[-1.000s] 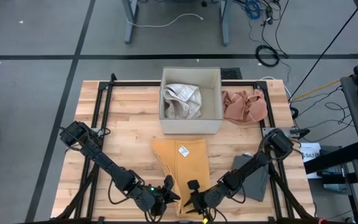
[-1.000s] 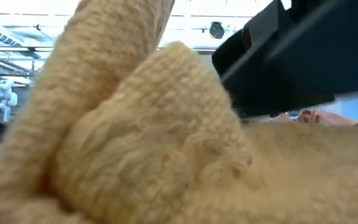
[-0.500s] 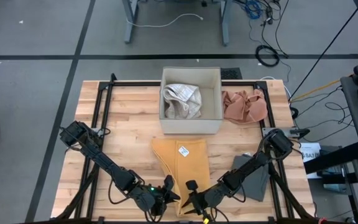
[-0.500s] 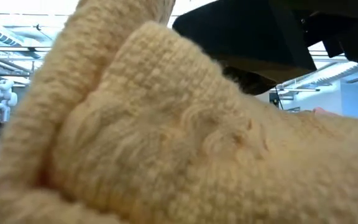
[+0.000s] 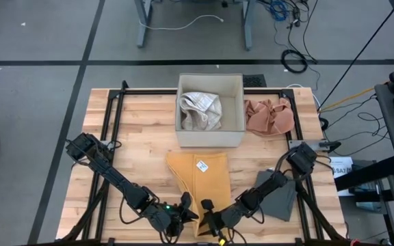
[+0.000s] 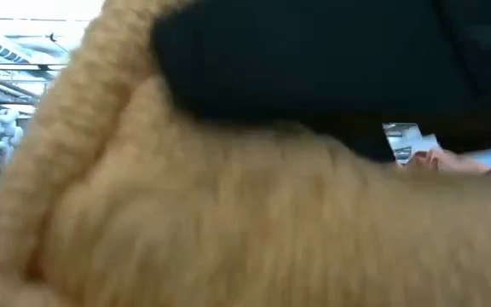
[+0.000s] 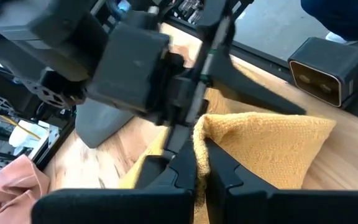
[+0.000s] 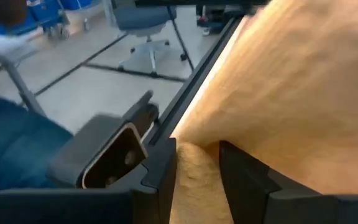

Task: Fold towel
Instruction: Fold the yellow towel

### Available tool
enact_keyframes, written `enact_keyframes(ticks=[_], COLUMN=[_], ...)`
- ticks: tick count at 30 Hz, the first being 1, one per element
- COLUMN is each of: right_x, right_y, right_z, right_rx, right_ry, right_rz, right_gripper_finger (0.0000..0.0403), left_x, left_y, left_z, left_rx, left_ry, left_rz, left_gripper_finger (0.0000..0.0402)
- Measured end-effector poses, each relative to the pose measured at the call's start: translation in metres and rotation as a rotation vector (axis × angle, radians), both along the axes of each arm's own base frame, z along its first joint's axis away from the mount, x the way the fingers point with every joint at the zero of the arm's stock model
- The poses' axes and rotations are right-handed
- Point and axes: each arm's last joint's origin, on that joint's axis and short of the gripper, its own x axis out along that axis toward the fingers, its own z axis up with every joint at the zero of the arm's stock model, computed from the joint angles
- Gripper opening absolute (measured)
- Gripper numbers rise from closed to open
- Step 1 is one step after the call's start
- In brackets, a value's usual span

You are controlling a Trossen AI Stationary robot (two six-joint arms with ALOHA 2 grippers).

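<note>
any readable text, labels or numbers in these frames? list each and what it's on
None can be read.
White tag on the mustard towel: dark print on it, too small to read.
White label at the table's right edge, beside the right arm's base: print on it, too small to read.
White card or label behind the towel in the low view: blurred, unreadable.
</note>
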Motion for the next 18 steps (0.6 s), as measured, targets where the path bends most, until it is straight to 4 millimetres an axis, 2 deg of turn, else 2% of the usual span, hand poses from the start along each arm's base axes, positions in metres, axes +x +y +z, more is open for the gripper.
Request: enact_keyframes(ticks=[7,13,18], right_x=[0.011,0.013,0.016], right_y=[0.004,0.003,-0.001], right_z=[-0.019,-0.021,-0.021], right_rx=[-0.05,-0.048,-0.046], right_ry=[0.099,0.109,0.111], right_rz=[0.01,0.002,-0.006], right_gripper_finger=[0.0109,0.0109,0.0109], left_x=[-0.003,-0.008,-0.004], left_y=[-0.004,-0.015,-0.013], left_z=[0.003,0.012,0.017], left_rx=[0.013,0.025,0.017], left_ry=[-0.014,-0.103,-0.149], left_rz=[-0.023,-0.087,-0.089], left_gripper_finger=[0.0008,0.0008,0.0008])
